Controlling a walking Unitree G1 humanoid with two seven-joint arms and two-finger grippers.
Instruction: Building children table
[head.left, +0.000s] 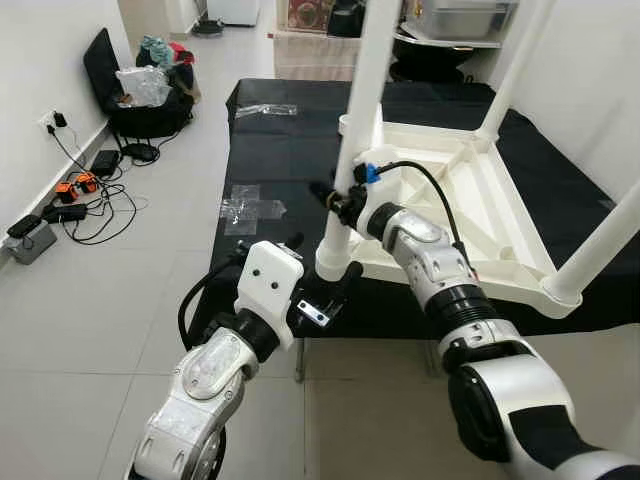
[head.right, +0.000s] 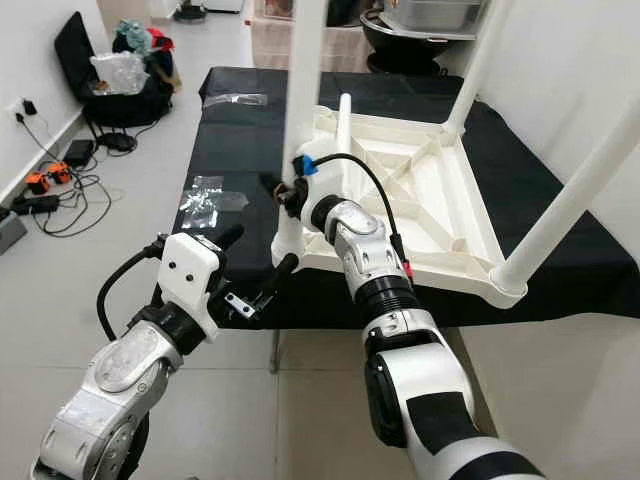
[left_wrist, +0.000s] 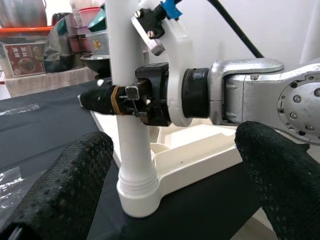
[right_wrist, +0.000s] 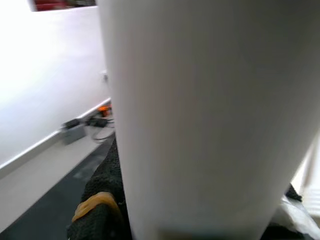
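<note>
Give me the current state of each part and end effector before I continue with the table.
Table top: upside down on the black-covered bench.
Near-corner leg: upright in its socket.
Other legs: two fitted, standing upright.
Right end effector: shut on the near-corner leg.
Left end effector: open, apart from the leg, beside its base.
Strips of clear tape: lying flat on the bench.

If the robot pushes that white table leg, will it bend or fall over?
The leg looks like a stiff plastic tube, so it probably won't bend. It stands in a corner socket of the upside-down table, so it likely won't topple. Its smooth surface may slip in the right gripper.
</note>
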